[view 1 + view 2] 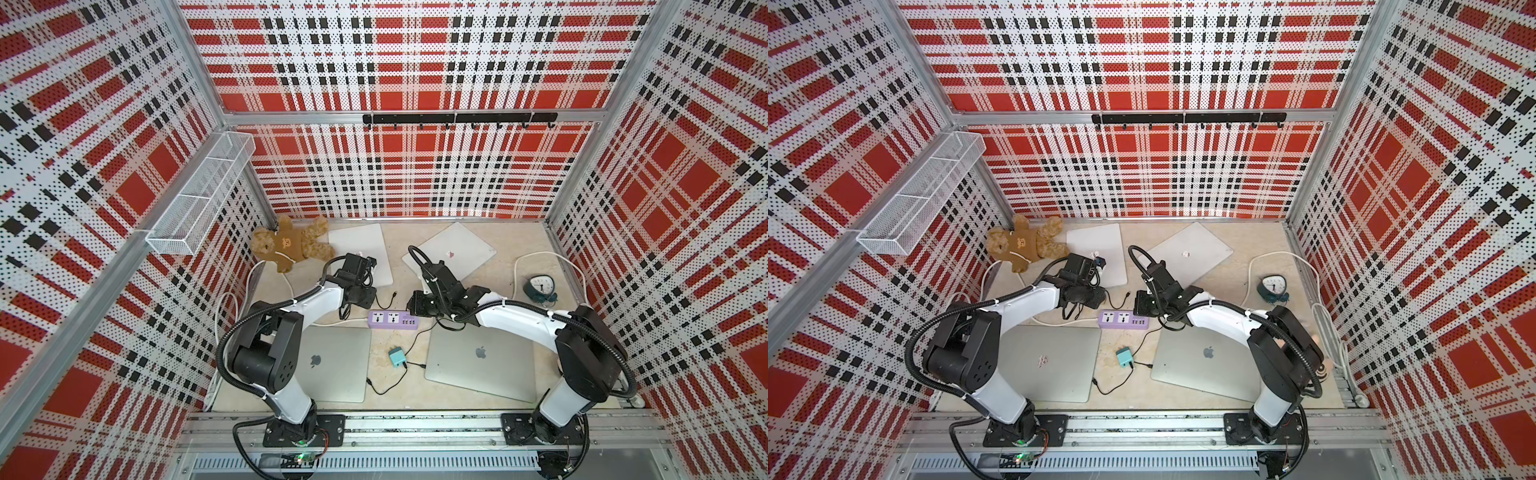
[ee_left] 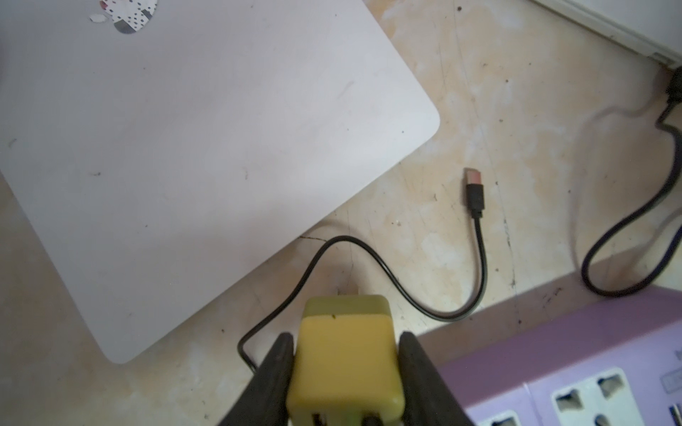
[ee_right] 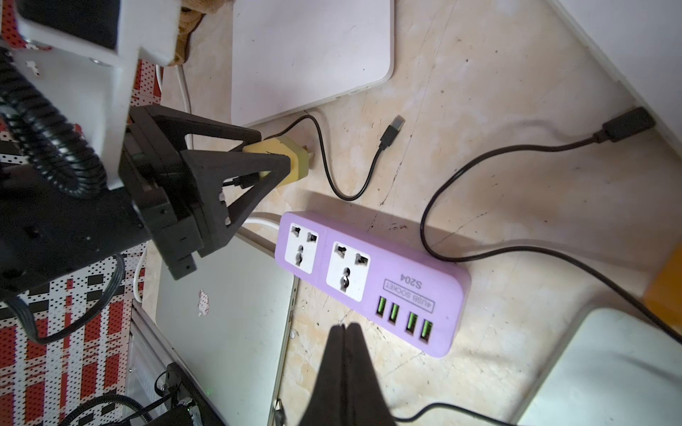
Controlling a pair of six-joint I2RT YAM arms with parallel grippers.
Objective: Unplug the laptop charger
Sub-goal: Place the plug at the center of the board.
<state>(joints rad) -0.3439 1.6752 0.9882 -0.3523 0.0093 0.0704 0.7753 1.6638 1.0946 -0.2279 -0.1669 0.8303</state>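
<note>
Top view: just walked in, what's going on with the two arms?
The left jaws are clamped on the yellow charger, which is out of the purple power strip; both its wall sockets show empty. The charger's black cable trails across the table, its USB end lying loose beside a closed white laptop. The right jaws are shut on nothing, poised above the strip's USB-port end.
</note>
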